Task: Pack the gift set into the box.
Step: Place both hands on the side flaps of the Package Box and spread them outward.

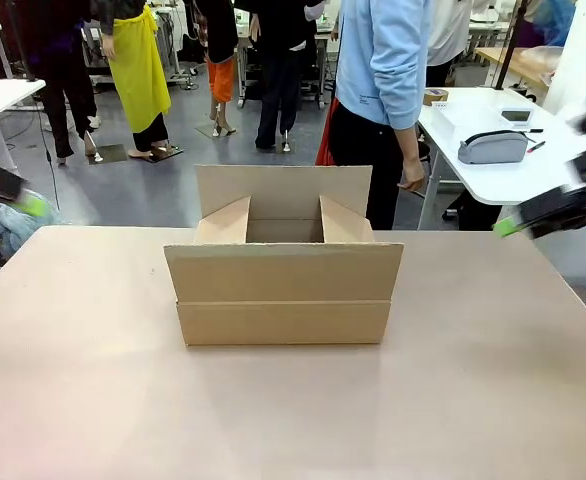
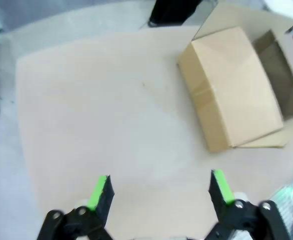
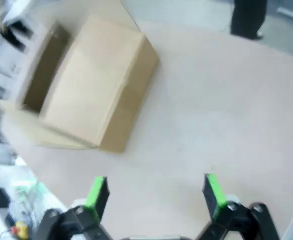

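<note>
Box (image 1: pixel 283 290) centred on table (image 1: pixel 93 400), person (image 1: pixel 383 60) standing behind its far edge

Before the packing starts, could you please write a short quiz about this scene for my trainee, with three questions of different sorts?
1. True or false: the box is closed, with all its flaps folded flat.
2. Choose one. The left gripper is: A) open and empty; B) shut on a flap; C) shut on a pen.
3. Short answer: does the right gripper touch the box?

Key: 1 false, the top is open and the far flap stands up; 2 A; 3 no, it is apart from the box, above the bare table.
</note>
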Robot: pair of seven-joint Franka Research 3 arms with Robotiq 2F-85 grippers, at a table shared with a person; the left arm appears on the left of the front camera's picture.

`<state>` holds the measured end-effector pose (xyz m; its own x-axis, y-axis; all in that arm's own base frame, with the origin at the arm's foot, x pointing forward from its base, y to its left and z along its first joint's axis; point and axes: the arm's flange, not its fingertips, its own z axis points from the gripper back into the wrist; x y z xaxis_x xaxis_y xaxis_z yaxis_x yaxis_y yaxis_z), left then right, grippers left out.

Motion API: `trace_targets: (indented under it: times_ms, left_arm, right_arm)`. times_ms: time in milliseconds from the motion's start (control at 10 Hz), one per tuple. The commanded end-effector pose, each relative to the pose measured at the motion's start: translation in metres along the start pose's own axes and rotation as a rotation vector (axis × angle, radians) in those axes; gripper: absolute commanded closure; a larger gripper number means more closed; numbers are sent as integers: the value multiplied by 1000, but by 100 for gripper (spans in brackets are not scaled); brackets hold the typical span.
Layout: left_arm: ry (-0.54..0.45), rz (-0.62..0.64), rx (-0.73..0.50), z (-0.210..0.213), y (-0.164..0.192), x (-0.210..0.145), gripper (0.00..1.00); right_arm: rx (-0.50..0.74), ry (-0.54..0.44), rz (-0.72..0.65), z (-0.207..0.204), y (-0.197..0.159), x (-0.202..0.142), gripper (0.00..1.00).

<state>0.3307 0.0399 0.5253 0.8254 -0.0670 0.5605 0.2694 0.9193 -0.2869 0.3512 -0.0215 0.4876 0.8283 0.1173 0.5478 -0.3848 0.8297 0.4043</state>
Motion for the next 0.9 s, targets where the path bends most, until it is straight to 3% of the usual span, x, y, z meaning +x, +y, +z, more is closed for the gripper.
trace_targets:
  times_ms: [0,200,300,500,600,700,800]
  left_arm:
    - [-134,161,-235,58,43,-66,0]
    - [-385,225,-575,98,99,-110,0]
    - [-493,335,-661,101,121,-129,0]
    - [-574,440,-743,83,138,-151,0]
    - [-563,477,-729,72,140,-154,0]
    - [-575,442,-673,129,165,-143,0]
    - [-575,442,-673,129,165,-143,0]
  right_arm:
    - [223,-189,-193,86,-30,-35,0]
    - [397,-384,-267,145,-68,-68,0]
    - [441,-432,-324,153,-85,-82,0]
    - [478,-474,-467,144,-120,-105,0]
    - [470,-477,-537,136,-134,-113,0]
    - [455,-483,-445,170,-111,-110,0]
    - [455,-483,-445,170,-111,-110,0]
